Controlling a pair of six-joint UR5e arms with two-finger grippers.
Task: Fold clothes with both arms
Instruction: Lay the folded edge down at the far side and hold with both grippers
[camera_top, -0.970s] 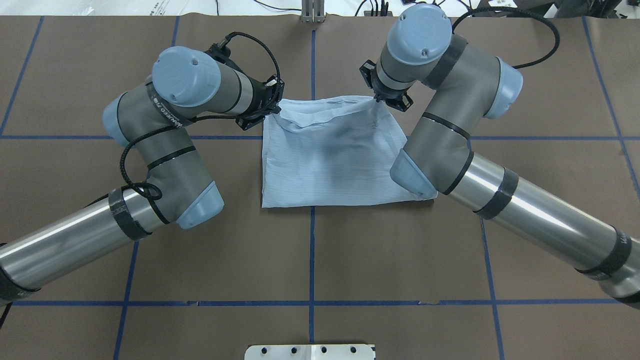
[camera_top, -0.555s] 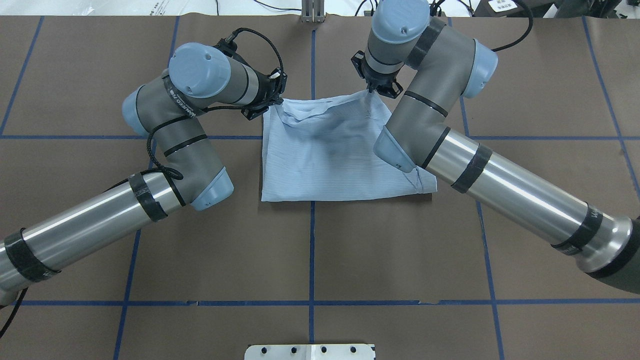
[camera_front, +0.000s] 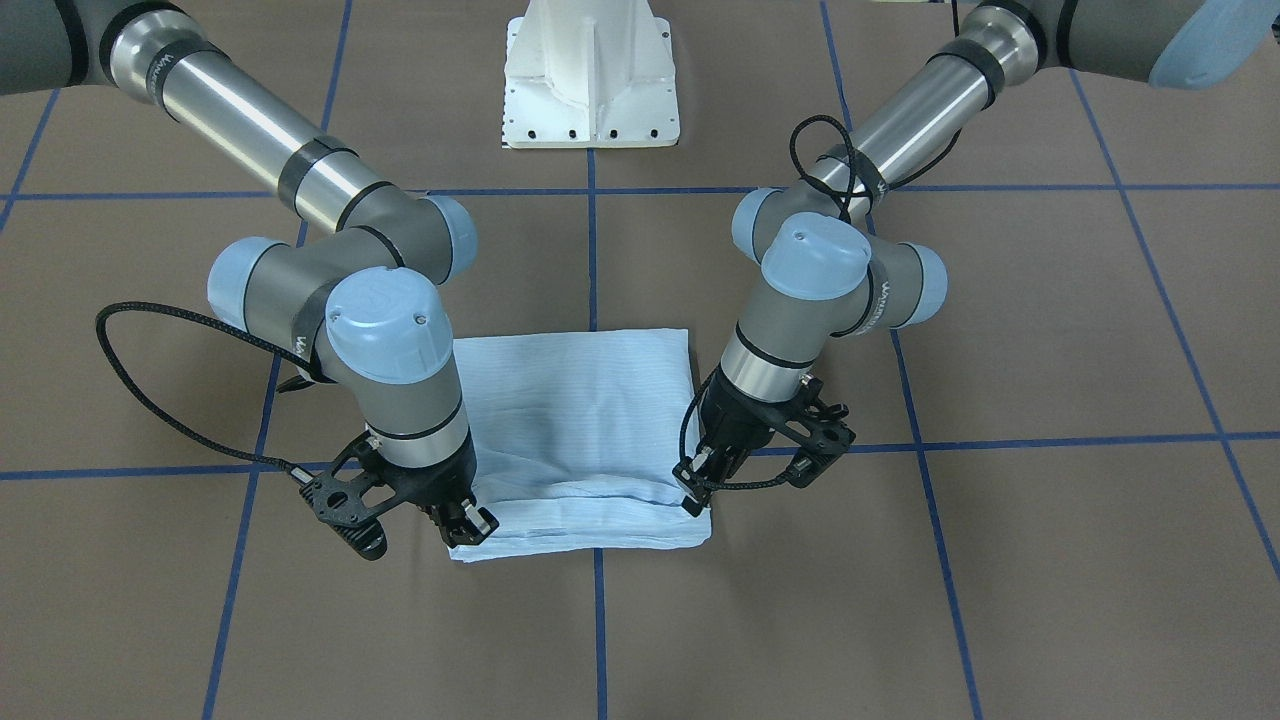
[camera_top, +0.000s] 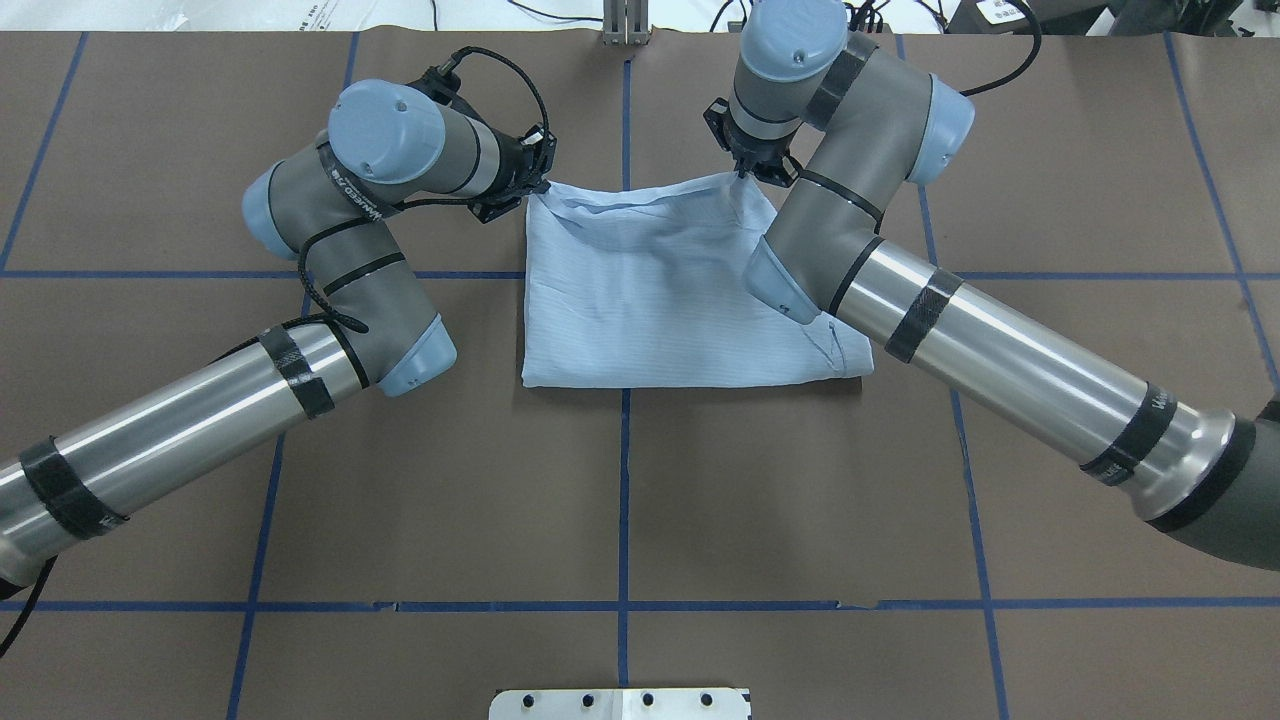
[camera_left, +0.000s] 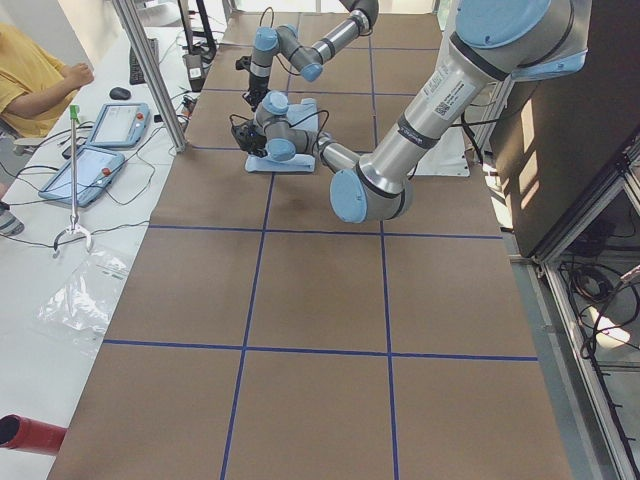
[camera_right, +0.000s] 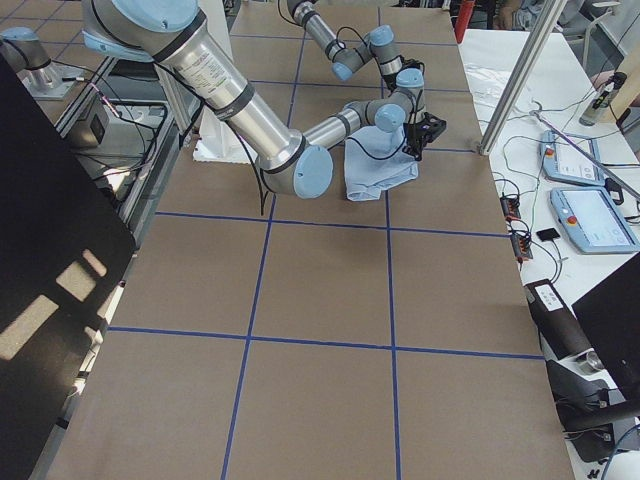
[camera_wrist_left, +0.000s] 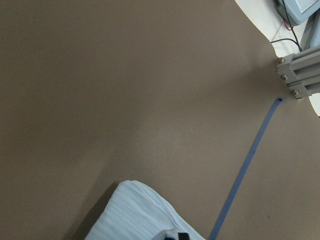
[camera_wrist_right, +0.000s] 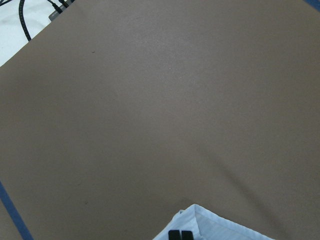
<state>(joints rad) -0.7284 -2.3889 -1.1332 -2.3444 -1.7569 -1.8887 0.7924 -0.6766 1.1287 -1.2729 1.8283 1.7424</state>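
Left gripper (camera_front: 692, 492) on shirt (camera_front: 580, 400); band (camera_front: 884, 298) perhaps "WANHEED".

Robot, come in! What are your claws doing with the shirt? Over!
Left claw shut on shirt far corner. Right claw shut on the other. No obstacle seen.

Shirt (camera_top: 660, 300) is lying folded on the surface (camera_top: 620, 500), right between the two hands. Left hand (camera_top: 530, 188) is pinching one far corner and right hand (camera_top: 745, 172) the other, so that edge runs straight from hand to hand. The rest of the shirt spreads back from the hands toward the pedestal base (camera_front: 590, 80), which sits well behind it. Out past the hands, at the surface's far edge, there's a metal post (camera_top: 625, 25), roughly midway between them. The right arm (camera_top: 850, 290) crosses over the shirt's side behind its own hand.
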